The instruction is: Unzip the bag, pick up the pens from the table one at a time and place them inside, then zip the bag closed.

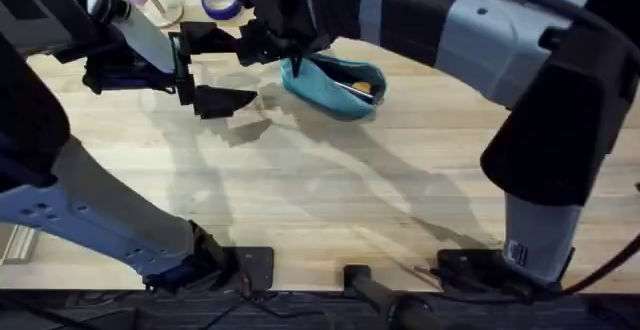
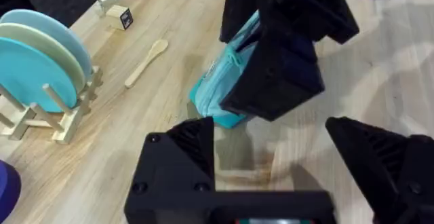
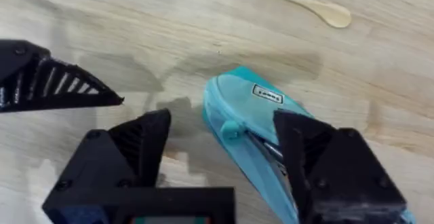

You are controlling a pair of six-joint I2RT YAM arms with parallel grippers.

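The teal bag (image 1: pixel 335 85) lies on the table (image 1: pixel 330 200) at the back middle, its zipper open along the top. A slim silvery pen (image 1: pixel 357 87) shows inside the mouth and again as the pen (image 3: pixel 271 149). My right gripper (image 3: pixel 227 163) is open and straddles the bag's (image 3: pixel 251 108) near end, with the round zipper pull (image 3: pixel 230 127) between its fingers. My left gripper (image 2: pixel 271 163) hovers open just left of the bag (image 2: pixel 227 81), nothing between its fingers. In the overhead view the left gripper (image 1: pixel 215 98) sits beside the right gripper (image 1: pixel 290 60).
A wooden spoon (image 2: pixel 146 62) lies on the table beyond the bag, also seen as the spoon (image 3: pixel 308 3). A wooden rack with blue and pale plates (image 2: pixel 41 54) stands at the far left, a small cube (image 2: pixel 121 17) behind it. A blue tape roll (image 1: pixel 222 7) sits at the back.
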